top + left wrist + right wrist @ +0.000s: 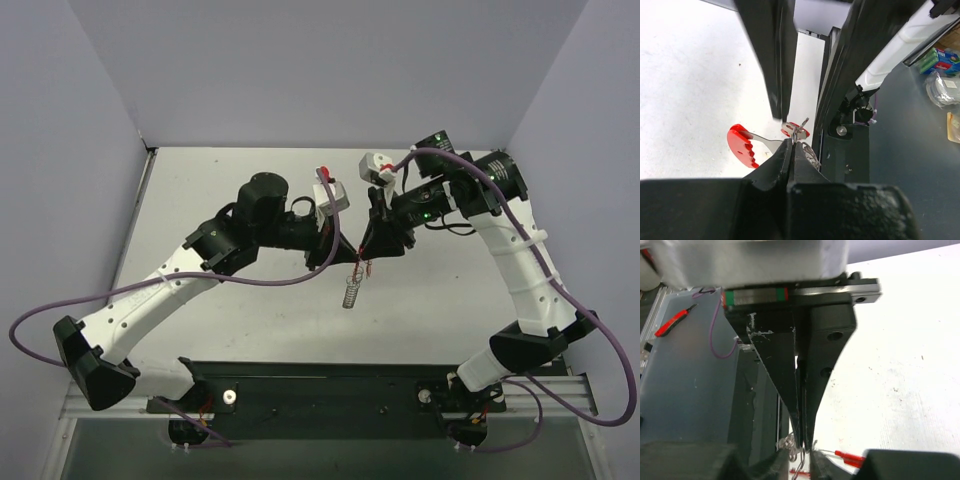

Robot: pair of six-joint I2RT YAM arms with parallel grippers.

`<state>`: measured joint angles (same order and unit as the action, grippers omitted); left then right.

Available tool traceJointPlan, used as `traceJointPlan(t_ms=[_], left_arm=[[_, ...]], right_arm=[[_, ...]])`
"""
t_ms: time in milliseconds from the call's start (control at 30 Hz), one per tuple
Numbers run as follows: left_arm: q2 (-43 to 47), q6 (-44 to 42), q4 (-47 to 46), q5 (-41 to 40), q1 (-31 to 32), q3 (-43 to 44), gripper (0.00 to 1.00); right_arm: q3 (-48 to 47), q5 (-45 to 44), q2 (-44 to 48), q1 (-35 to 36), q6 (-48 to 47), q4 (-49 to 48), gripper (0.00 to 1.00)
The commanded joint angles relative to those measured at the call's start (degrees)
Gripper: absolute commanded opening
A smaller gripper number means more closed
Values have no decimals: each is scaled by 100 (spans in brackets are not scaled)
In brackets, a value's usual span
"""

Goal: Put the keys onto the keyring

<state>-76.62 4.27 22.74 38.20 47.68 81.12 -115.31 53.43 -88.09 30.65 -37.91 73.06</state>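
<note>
Arms: two, with white shells and black joints. The left arm [150,295] and the right arm [525,270] meet nose to nose over the middle of the table [440,310].
Table: one, flat, matt white and lightly speckled.
Left gripper [791,145]: two black wedge-shaped fingers with a rough, grainy finish. They are pressed together, pinching thin silver metal of the keyring at the tips.
Right gripper [802,440]: two smooth black tapering fingers, with a clear gap between them. I can't tell whether they grip anything.
The keyring [351,291]: one bunch of thin, shiny silver metal, lacy like a coil. It hangs in the air at 6 o'clock from where the fingertips meet, above the table.
The keys [742,145]: one has a glossy red curved head with one scalloped edge, on a slim silver stem. It sits at 9 o'clock from the left fingertips. A second, smaller red sliver shows just at 12 o'clock of those tips.
</note>
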Motion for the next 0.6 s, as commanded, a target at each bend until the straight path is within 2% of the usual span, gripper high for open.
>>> traceJointPlan(t_ms=[0, 300, 333, 433, 567], left_arm=[[463, 205, -885, -295, 13, -333, 0], [850, 486, -1773, -488, 4, -817, 0], [877, 495, -1817, -497, 4, -835, 0], [947, 557, -2028, -559, -4, -914, 0], [930, 592, -2054, -515, -4, -861, 0]], right_arm=[[-80, 589, 416, -261, 47, -274, 30], [-9, 853, 460, -402, 65, -327, 40], [25, 871, 477, -402, 47, -336, 45], [87, 880, 504, -411, 47, -380, 50], [140, 888, 495, -394, 82, -441, 50]])
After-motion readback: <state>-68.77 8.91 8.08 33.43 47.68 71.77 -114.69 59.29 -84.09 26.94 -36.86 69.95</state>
